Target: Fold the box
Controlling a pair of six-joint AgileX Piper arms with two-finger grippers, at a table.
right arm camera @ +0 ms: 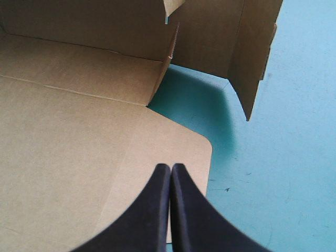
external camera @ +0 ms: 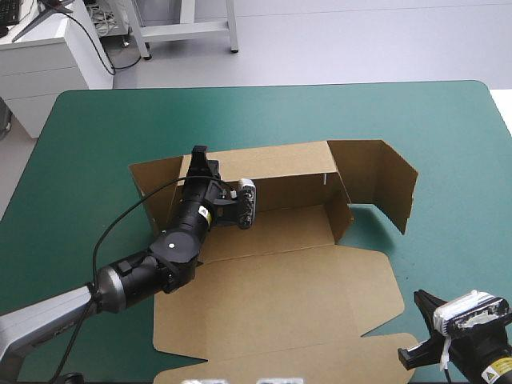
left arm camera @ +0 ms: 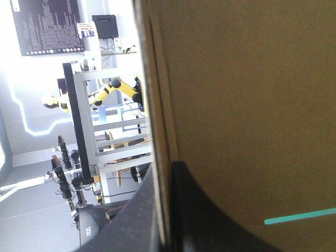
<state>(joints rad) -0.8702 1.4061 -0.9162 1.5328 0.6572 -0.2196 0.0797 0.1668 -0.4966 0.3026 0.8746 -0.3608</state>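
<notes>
Left claw (external camera: pixel 198 152) clamps the box (external camera: pixel 272 288) wall; right claw (right arm camera: pixel 170 168), pressed together, faces upright flap (right arm camera: pixel 252 52).

Left arm is reaching in from seven o'clock toward one, its black fin-fingered left gripper (external camera: pixel 200 156) pinching a wall of the brown cardboard box (external camera: pixel 288 264). The right gripper (right arm camera: pixel 170 167) is sitting at five o'clock, fingers pressed together in one point.

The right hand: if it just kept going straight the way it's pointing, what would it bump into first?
Probably the flat brown lid: the shut right hand points across its rounded corner. If it passes above that, the raised wall comes next; height is hard to judge.
</notes>
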